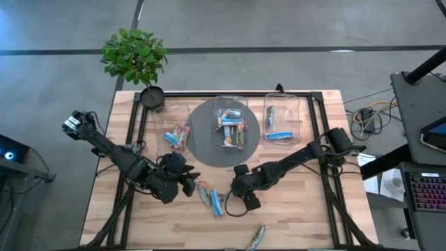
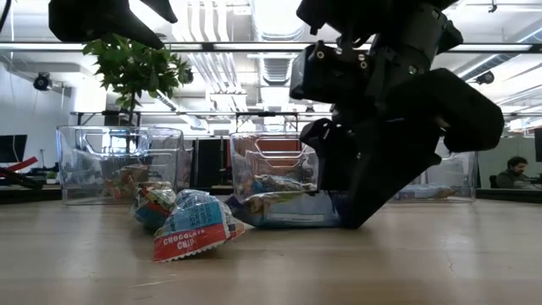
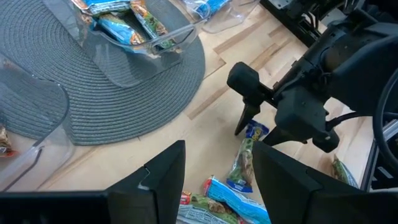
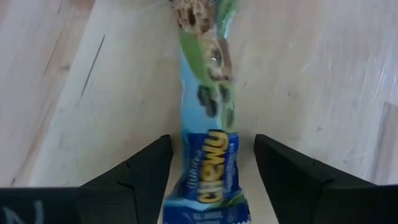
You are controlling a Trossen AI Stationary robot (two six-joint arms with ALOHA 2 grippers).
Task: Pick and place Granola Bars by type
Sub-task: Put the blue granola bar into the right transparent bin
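Note:
My right gripper [image 4: 212, 155] is open, low over the table, with one finger on each side of a blue-and-green Chewy granola bar [image 4: 208, 124] that lies flat on the wood; a sliver of table shows between each finger and the bar. In the left wrist view this bar [image 3: 245, 158] lies under the right gripper [image 3: 261, 127]. My left gripper [image 3: 217, 168] is open just left of it, above two more bars [image 3: 233, 205]. From above, the left gripper [image 1: 189, 185] and right gripper [image 1: 244, 199] flank those loose bars [image 1: 209, 197]. Another bar [image 1: 256, 237] lies by the near edge.
Three clear bins stand toward the far side: the left bin [image 1: 174, 134], the middle bin [image 1: 231, 111] on a round grey mat [image 1: 202, 143], and the right bin [image 1: 281, 104], each holding bars. A potted plant [image 1: 136, 59] stands at the far left corner. Bare wood lies near both front corners.

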